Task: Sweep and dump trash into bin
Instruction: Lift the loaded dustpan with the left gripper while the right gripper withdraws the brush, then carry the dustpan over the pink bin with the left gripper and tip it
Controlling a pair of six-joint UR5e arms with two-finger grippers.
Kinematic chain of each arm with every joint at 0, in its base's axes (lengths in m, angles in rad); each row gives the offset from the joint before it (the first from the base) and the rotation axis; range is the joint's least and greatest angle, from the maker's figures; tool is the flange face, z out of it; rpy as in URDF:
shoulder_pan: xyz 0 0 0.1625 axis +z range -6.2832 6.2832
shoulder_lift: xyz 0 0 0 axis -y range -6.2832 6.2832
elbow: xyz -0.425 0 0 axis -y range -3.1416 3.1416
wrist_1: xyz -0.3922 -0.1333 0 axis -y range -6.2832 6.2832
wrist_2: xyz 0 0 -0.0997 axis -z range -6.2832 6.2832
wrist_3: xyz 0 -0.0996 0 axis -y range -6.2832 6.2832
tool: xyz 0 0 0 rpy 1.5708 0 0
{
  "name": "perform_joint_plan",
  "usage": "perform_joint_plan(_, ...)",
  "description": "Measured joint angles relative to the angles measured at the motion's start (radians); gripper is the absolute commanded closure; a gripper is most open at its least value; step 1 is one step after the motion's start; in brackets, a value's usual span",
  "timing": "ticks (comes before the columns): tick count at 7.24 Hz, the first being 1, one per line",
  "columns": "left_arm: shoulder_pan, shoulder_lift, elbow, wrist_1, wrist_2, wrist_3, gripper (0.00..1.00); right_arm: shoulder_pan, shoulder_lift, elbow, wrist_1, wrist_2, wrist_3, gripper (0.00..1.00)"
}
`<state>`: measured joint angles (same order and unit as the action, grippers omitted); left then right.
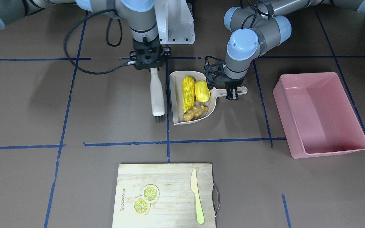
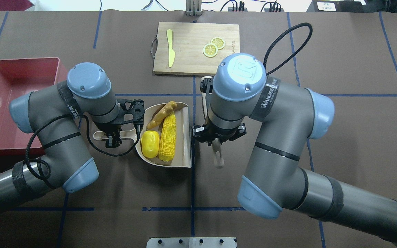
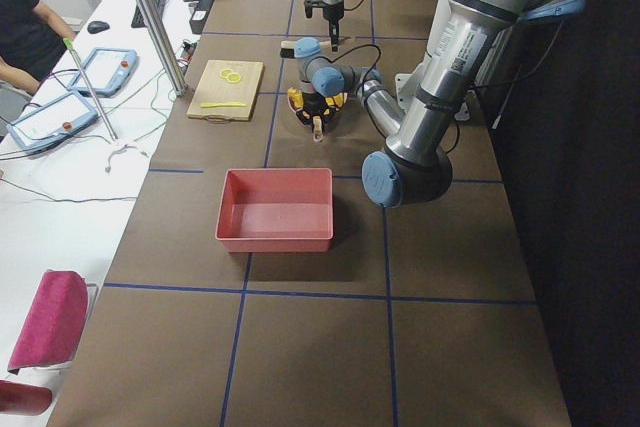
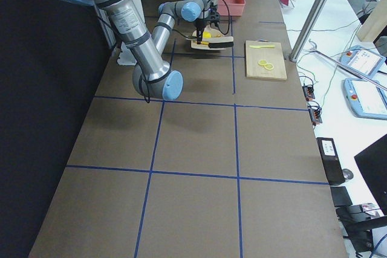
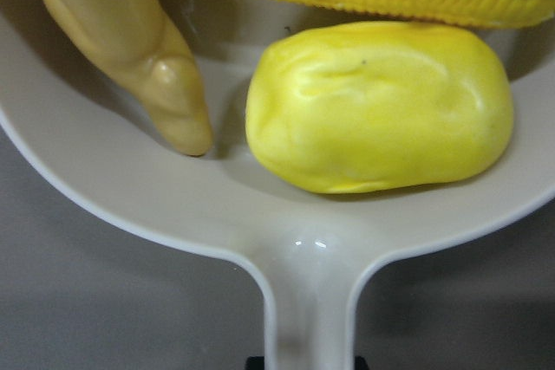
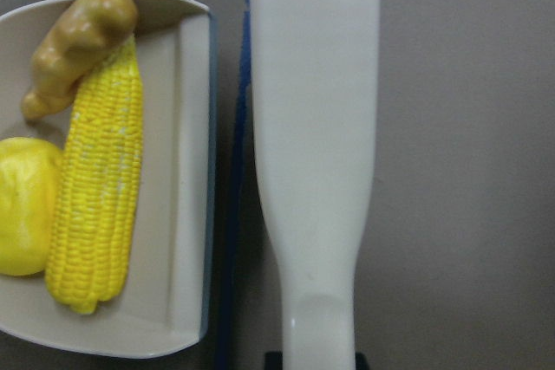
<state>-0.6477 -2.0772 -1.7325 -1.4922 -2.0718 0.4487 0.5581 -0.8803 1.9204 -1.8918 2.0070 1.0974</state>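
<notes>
Beige plastic dustpan (image 1: 176, 95) holds the toy-food trash (image 1: 188, 93); left gripper (image 1: 232, 94) clamps its handle, right gripper (image 1: 152, 67) a white brush (image 1: 157, 95); next, I judge, a level carry to the pink plastic bin (image 1: 318, 110) at frame right.

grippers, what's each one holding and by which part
The left gripper grips the dustpan by its handle; the right gripper grips the brush by its handle end.
</notes>
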Motion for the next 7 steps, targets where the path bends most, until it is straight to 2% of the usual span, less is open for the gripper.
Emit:
perform_joint_plan(2, -0.047, 0.000, -0.011, -0.004, -0.078, 0.003, 1.00, 0.060, -0.028, 0.047, -0.072, 0.005, -0.056, 1.00)
perform_joint_plan(4, -0.088, 0.001, -0.030, -0.004, -0.121, -0.001, 1.00, 0.125, -0.112, 0.116, -0.093, 0.006, -0.087, 1.00)
perform_joint_plan(7, -0.191, 0.048, -0.134, 0.009, -0.211, -0.016, 1.00, 0.222, -0.235, 0.209, -0.116, 0.037, -0.129, 1.00)
